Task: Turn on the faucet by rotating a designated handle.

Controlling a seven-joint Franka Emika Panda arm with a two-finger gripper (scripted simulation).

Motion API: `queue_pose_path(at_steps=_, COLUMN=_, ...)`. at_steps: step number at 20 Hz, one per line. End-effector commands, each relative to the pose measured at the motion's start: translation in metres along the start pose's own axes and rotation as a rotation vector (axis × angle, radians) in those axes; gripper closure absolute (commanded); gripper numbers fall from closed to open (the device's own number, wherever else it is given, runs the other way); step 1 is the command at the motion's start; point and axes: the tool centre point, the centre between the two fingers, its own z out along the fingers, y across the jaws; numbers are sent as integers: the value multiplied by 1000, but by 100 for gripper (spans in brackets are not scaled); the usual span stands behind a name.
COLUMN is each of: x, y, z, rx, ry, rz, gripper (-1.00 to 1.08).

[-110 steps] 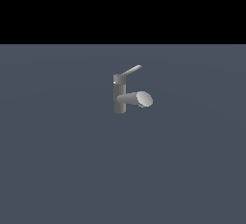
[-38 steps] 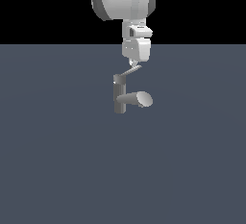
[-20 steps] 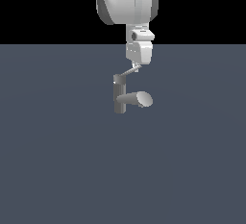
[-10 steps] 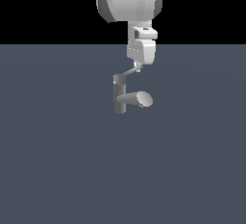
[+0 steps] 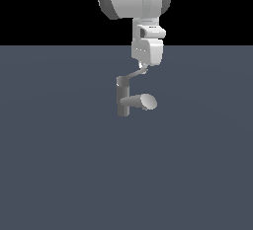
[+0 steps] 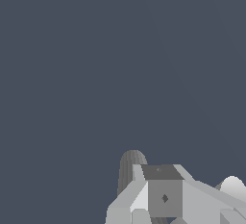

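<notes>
Now the gripper (image 5: 144, 66) sits on the outer tip of the handle (image 5: 132, 75); finger opening can't be told (hidden). Versus 0.5 s ago the tip has swung slightly toward 3 o'clock. The faucet (image 5: 124, 98) stands mid-scene, spout pointing at 3 o'clock. Rotation looks underway, not finished.

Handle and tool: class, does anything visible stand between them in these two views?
Nothing visible does. In the exterior view the tool is right at the outer end of the handle, with only bare floor around the faucet. Actual contact can't be confirmed.
</notes>
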Motion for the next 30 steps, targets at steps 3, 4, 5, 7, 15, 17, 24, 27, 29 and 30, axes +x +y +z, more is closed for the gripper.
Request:
queue_pose_path(at_steps=3, x=8, y=21, z=11, rx=-27, ry=-5, rz=14, gripper=108)
queue_pose_path(at_steps=4, x=0, y=7, z=-2, rx=3, ry=1, rz=-2, gripper=108)
queue_pose_path(at_steps=5, x=-1, y=9, z=-1, rx=1, ry=1, rz=-1, gripper=108)
queue_pose_path(at_steps=7, x=-4, y=15, z=0, rx=-1, ry=0, rz=0, gripper=108)
queue_pose_path(at_steps=15, x=-16, y=37, z=3, rx=-10, ry=-1, rz=5, gripper=108)
queue_pose_path(at_steps=17, x=-19, y=42, z=4, rx=-12, ry=-2, rz=6, gripper=108)
queue_pose_path(at_steps=24, x=-30, y=63, z=7, rx=-20, ry=-4, rz=11, gripper=108)
queue_pose_path(at_steps=27, x=-35, y=72, z=9, rx=-24, ry=-5, rz=13, gripper=108)
queue_pose_path(at_steps=29, x=-38, y=78, z=10, rx=-27, ry=-5, rz=14, gripper=108)
queue_pose_path(at_steps=30, x=-38, y=78, z=10, rx=-27, ry=-5, rz=14, gripper=108)
